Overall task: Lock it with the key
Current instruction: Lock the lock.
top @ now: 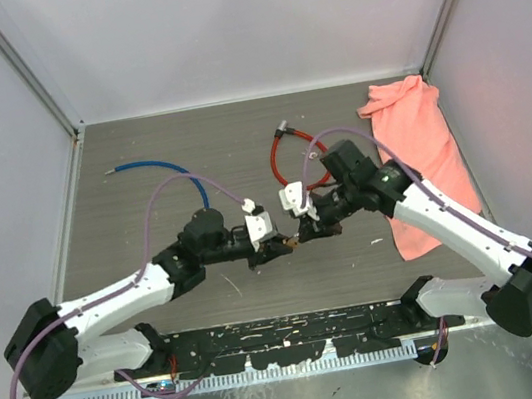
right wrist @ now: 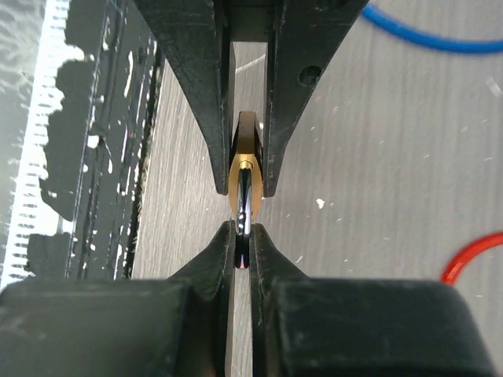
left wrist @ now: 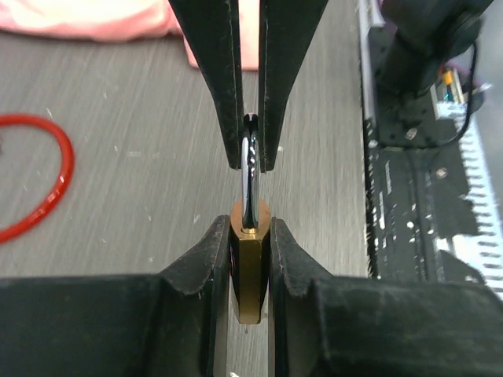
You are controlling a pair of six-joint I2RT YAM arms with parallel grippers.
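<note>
A brass padlock (top: 287, 245) (left wrist: 250, 275) is held above the table, with my left gripper (top: 278, 247) (left wrist: 250, 229) shut on its body. A silver shackle sticks out of the padlock's end. My right gripper (top: 305, 233) (right wrist: 244, 232) is shut on that shackle. The two grippers face each other tip to tip over the middle of the table. In the right wrist view the padlock (right wrist: 248, 145) shows edge-on between the left fingers (right wrist: 196, 86).
A red cable loop (top: 290, 160) lies just behind the grippers and a blue cable (top: 155, 166) lies at the back left. A pink cloth (top: 421, 155) lies along the right side. A black perforated rail (top: 288, 338) runs along the near edge.
</note>
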